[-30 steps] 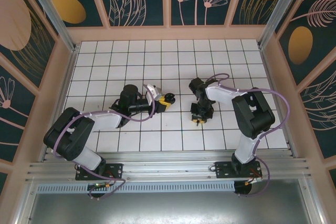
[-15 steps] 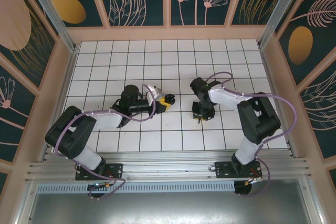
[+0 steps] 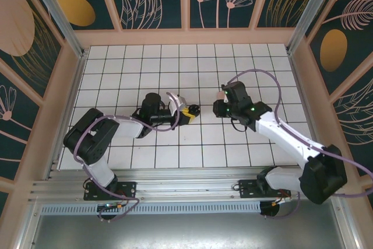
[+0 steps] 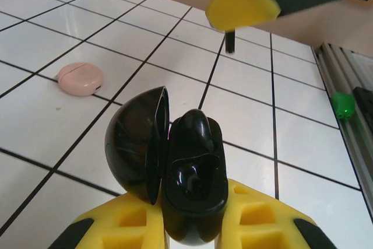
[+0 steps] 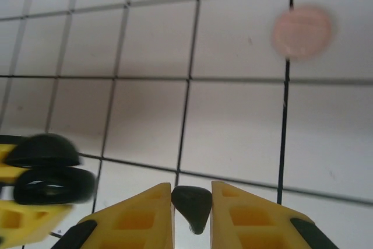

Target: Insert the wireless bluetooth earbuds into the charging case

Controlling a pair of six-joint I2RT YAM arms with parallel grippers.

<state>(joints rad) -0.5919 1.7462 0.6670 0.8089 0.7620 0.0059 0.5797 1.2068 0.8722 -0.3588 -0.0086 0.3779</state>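
Note:
My left gripper (image 4: 195, 205) is shut on the black charging case (image 4: 192, 173), held above the tiles with its lid (image 4: 137, 138) swung open to the left and an empty dark well facing the camera. In the top view this gripper (image 3: 187, 112) and the case (image 3: 194, 110) sit at the floor's middle. My right gripper (image 5: 192, 193) is shut on one black earbud (image 5: 193, 203), stem pointing down, pinched between the yellow fingers (image 5: 145, 214). From above, the right gripper (image 3: 217, 108) hangs just right of the case, a small gap apart. The left wrist view catches its yellow fingertip (image 4: 242, 1) above the case.
A closed pale pink case (image 4: 80, 79) lies on the white tiled floor, blurred in the right wrist view (image 5: 303, 32). A small green object (image 4: 344, 104) sits by the metal rail at the near edge. Wooden walls (image 3: 186, 36) ring the floor.
The right arm has lifted off the near tiles and stretched out, carrying the black earbud up and back toward the case. The left gripper with the case has shifted slightly right.

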